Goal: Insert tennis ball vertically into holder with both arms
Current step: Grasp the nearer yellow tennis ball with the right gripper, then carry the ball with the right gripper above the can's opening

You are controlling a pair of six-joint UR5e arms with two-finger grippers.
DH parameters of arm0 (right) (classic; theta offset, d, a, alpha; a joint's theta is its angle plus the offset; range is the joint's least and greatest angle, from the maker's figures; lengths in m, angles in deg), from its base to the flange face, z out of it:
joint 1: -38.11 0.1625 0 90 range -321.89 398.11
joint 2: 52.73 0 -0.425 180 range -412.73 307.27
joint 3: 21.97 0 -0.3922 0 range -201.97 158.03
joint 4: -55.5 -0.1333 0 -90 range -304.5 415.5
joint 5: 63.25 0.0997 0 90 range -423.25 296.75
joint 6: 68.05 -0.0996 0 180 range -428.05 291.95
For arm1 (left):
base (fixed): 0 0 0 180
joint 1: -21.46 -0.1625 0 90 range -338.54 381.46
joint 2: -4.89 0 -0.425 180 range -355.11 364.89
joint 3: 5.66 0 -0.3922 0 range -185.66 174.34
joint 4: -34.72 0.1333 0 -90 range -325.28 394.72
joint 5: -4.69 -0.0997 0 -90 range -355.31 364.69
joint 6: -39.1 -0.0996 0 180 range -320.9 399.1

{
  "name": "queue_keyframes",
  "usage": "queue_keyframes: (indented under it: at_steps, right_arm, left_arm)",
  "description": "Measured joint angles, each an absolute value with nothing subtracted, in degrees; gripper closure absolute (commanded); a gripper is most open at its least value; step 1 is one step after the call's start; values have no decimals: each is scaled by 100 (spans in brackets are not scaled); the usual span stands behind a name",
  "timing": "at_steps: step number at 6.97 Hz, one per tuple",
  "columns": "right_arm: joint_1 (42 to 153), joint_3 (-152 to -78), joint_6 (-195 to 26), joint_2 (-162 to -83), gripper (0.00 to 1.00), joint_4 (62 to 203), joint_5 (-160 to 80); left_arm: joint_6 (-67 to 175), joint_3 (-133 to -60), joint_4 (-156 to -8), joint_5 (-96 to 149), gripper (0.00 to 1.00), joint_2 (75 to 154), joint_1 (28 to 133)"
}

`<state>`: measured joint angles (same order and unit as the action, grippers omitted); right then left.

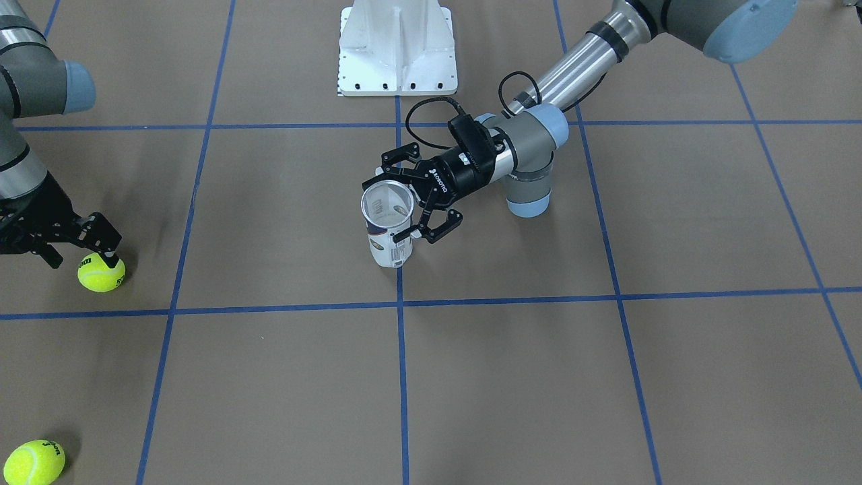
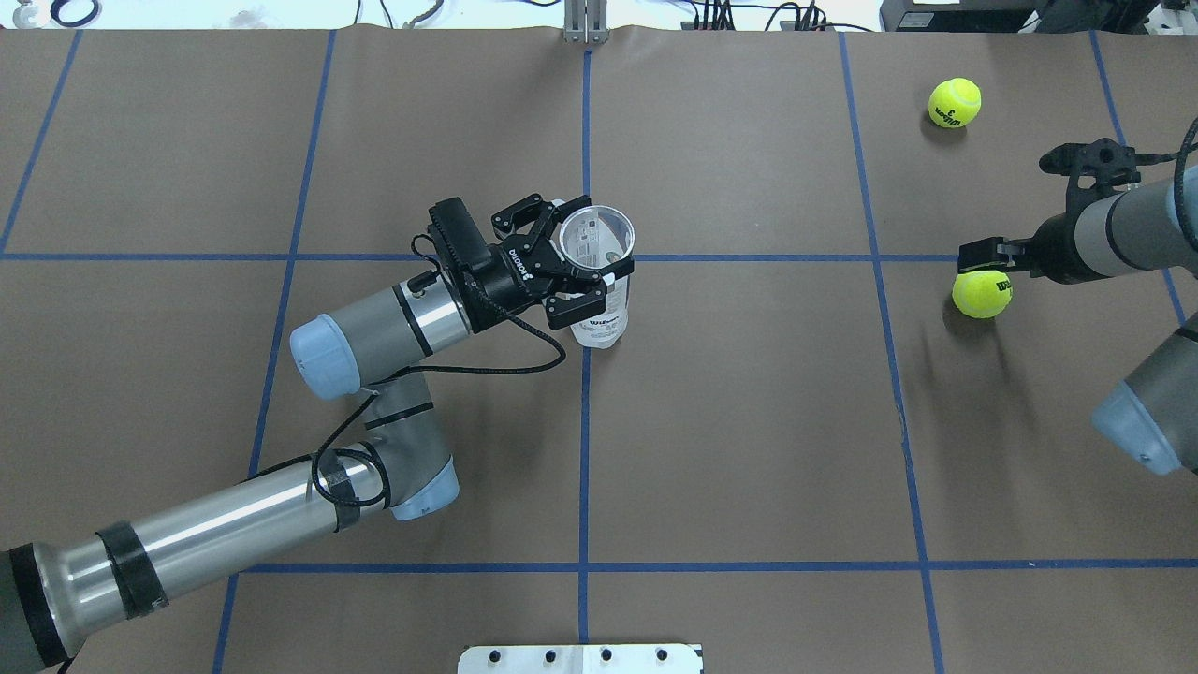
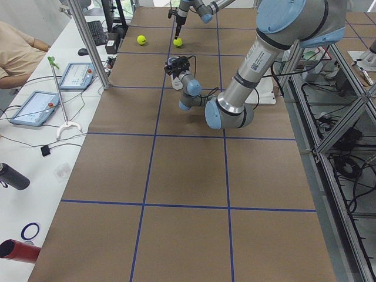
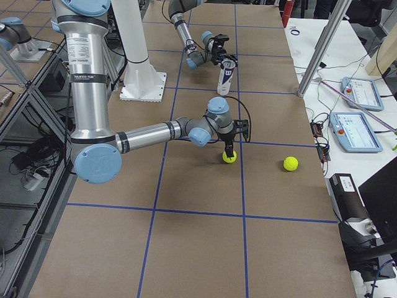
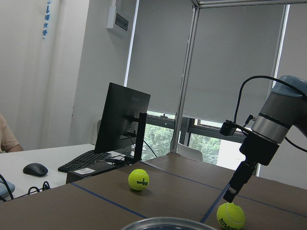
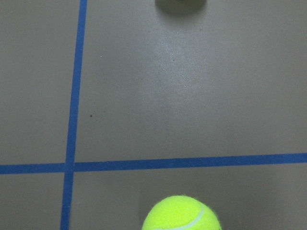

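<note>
The holder (image 1: 389, 232), a clear tube with a white and navy label, stands upright near the table's middle, its open silvery rim (image 2: 596, 236) facing up. My left gripper (image 2: 582, 257) is open around the holder from the side, just below the rim. A tennis ball (image 2: 982, 293) lies on the table on my right side. My right gripper (image 1: 82, 259) points down over this ball (image 1: 101, 273) with its jaws apart; one fingertip (image 1: 110, 256) is at the ball's top. The ball shows at the bottom edge of the right wrist view (image 6: 180, 214).
A second tennis ball (image 2: 955, 102) lies farther out on the right side, toward the operators (image 1: 34, 463). The white pedestal base (image 1: 397, 50) stands at the robot's edge of the table. Blue tape lines (image 2: 585, 449) grid the brown table.
</note>
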<state>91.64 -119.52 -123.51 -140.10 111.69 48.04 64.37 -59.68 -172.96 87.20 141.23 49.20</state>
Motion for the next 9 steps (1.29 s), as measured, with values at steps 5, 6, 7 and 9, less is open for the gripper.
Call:
queue_keyframes:
  at_steps: [5,6,7,9]
  right_arm:
    - [9009,-11186,-12406,-14007,0,10128,4784]
    - [8938,-11137,-12423,-14007,3,10080,4731]
    - [8859,-11120,-12437,-14008,66,10066,4642]
    - [8791,-11144,-12454,-14020,100,10077,4592]
  left_arm:
    - [5952,-5980,-17270,8722,1,14112,4894]
    - [5950,-5980,-17270,8722,1,14112,4891]
    - [5950,-5980,-17270,8722,1,14112,4889]
    - [5950,-5981,-17270,8722,1,14112,4882]
